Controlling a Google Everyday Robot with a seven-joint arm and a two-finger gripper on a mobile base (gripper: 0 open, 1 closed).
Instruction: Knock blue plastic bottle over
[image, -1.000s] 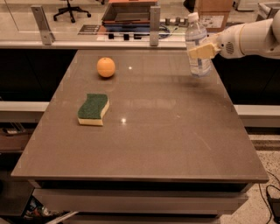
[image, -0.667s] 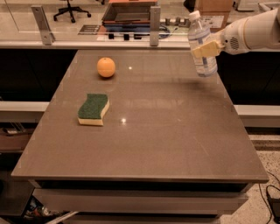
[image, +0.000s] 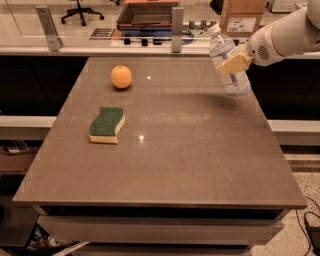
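The blue plastic bottle (image: 223, 48), clear and bluish with a white cap, is at the table's far right edge. It is tilted, with its cap leaning to the left and its base near the table edge. My gripper (image: 233, 64) reaches in from the right on a white arm (image: 285, 37), and its cream tip lies across the bottle's middle, touching it. I cannot tell whether the bottle's base rests on the table.
An orange ball (image: 121, 76) sits at the far left of the brown table (image: 190, 165). A green and yellow sponge (image: 106, 124) lies left of centre. A cardboard box (image: 242, 16) and a counter stand behind the table.
The bottle has gone from nearly upright to tilted, its cap moving left and down and its base shifting right. The gripper stays against its middle.
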